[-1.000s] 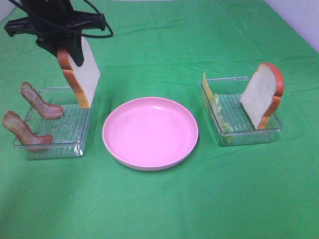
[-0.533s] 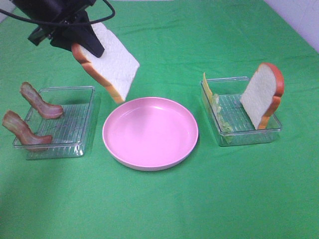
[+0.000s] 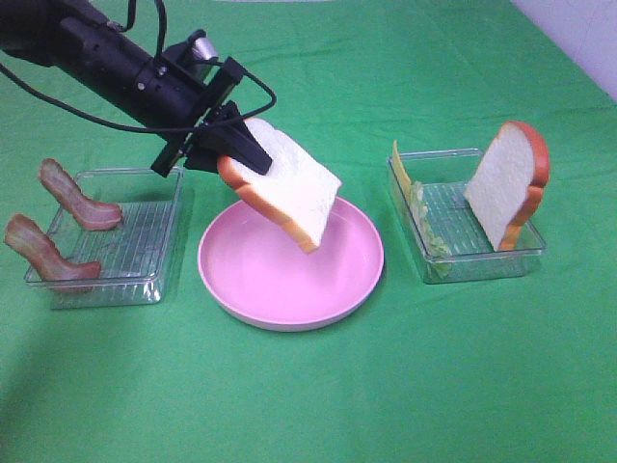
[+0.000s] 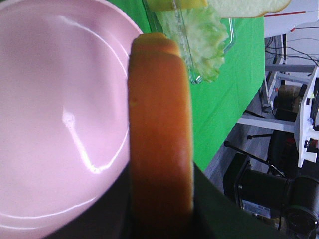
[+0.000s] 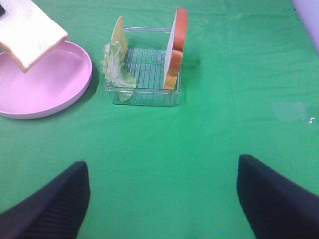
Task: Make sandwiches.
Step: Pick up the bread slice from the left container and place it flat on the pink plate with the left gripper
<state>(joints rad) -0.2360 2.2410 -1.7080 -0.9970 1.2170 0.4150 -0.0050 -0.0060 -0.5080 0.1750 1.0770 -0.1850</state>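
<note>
My left gripper (image 3: 229, 152) is shut on a white bread slice (image 3: 292, 195) with orange-brown crust and holds it tilted above the left part of the round pink plate (image 3: 224, 289). The left wrist view shows the slice's crust (image 4: 159, 134) edge-on over the plate (image 4: 55, 114). A second bread slice (image 3: 509, 181) stands in the right clear tray (image 3: 469, 265), with pale green lettuce (image 3: 425, 228) and a yellow cheese slice (image 3: 400, 170). Two bacon strips (image 3: 75, 197) (image 3: 42, 255) stand in the left clear tray (image 3: 130, 256). My right gripper (image 5: 163, 164) is open and empty, away from the right tray (image 5: 144, 94).
Everything rests on a green cloth (image 3: 308, 395). The right wrist view shows the held slice (image 5: 27, 32), the plate (image 5: 47, 92), lettuce (image 5: 117, 67), cheese (image 5: 118, 31) and standing bread (image 5: 175, 47). Past the table edge stand equipment and stands (image 4: 279, 149).
My left gripper lifted the bread slice out of the left tray and carried it right and down, tilting it flatter, until it hangs over the pink plate.
</note>
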